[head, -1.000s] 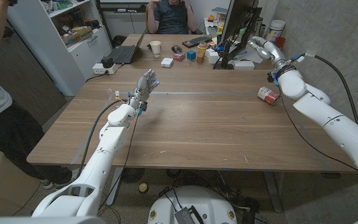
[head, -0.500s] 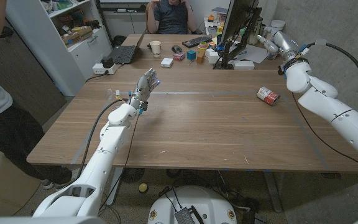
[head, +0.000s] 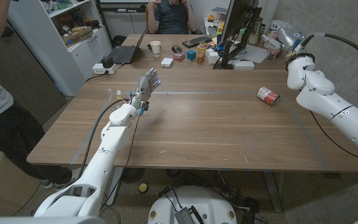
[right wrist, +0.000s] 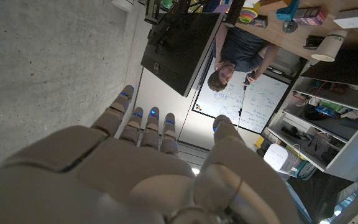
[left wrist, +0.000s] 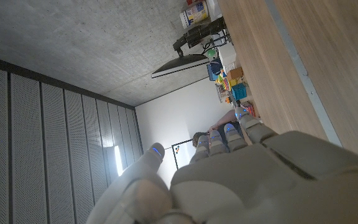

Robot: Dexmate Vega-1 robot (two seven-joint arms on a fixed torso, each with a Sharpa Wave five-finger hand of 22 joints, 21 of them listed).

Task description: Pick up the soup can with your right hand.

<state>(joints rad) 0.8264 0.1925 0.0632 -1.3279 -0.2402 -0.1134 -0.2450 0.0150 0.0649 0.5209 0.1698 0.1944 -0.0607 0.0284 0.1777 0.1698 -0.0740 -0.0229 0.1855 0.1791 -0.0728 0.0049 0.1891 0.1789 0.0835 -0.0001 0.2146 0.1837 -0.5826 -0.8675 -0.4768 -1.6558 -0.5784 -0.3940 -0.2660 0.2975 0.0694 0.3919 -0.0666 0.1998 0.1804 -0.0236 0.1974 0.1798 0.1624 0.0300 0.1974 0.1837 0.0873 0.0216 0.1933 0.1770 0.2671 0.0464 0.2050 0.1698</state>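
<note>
An office: monitor (head: 238,25), laptop (head: 124,54), shelving (head: 73,28), whiteboard (right wrist: 253,99).

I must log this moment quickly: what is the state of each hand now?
Left hand: open, holding nothing.
Right hand: open, holding nothing; soup can lies on the table.

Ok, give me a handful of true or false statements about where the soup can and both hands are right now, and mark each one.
1. The soup can lies on its side on the table. True.
2. The right hand holds the can. False: it is raised beyond the can, apart from it, holding nothing.
3. The left hand has its fingers spread with nothing in them. True.
4. The can stands beside the left hand. False: it lies on the table's right side, far from that hand.
5. A paper cup stands on the far desk. True.
</note>
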